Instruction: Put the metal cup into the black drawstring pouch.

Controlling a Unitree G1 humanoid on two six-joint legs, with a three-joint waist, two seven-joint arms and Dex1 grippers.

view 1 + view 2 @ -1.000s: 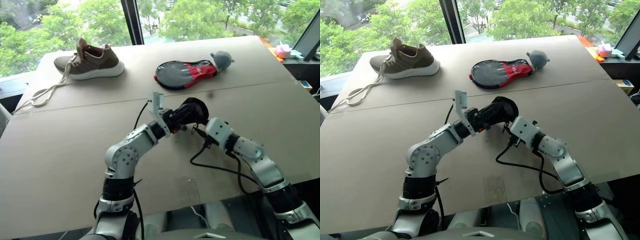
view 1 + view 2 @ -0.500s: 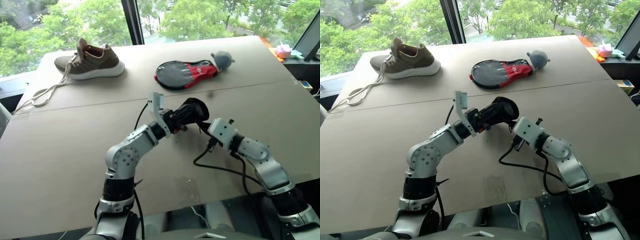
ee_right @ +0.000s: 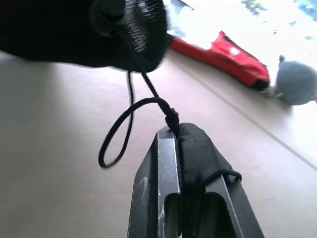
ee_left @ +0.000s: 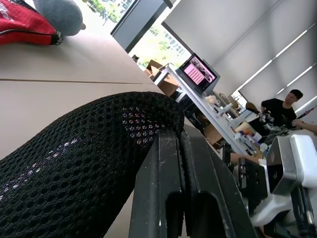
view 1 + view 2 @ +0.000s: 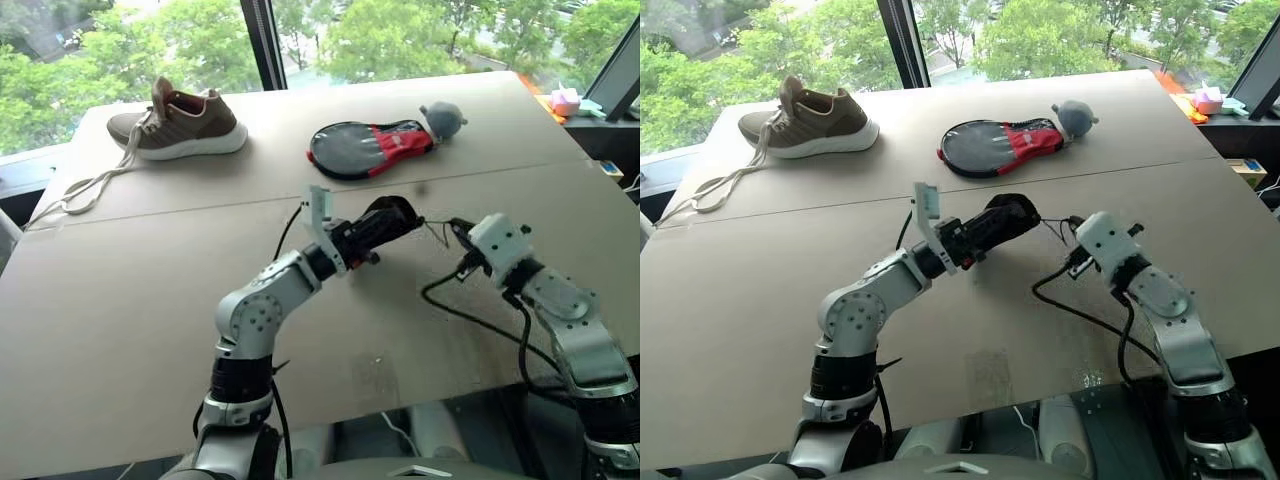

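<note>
Fingers of the right gripper [image 3: 171, 130] are pinched tight on the thin black cord [image 3: 130, 119], right at its knot, and the cord runs from there across to the mouth of the black drawstring pouch [image 5: 388, 222]. The left gripper [image 4: 179, 136] has its fingers closed on the pouch's mesh fabric, holding the bag lifted clear of the table [image 5: 120, 290], over its middle. So the pouch lies to the left of the right fingers, its long axis pointing roughly along the left forearm with the mouth end turned toward the right hand, and the cord stretched between the two. The right hand is the one at the cord, the left has the body of the bag, and I would judge a pull outward to the right would draw the mouth shut. I cannot make out the metal cup itself; whether it sits inside the bag is hidden by the fabric. Counting up: one pouch, one cord, two grippers, and toward the far edge one brown shoe [image 5: 180, 124], one black-and-red racket case [image 5: 372, 148] and one grey ball [image 5: 443, 119].
</note>
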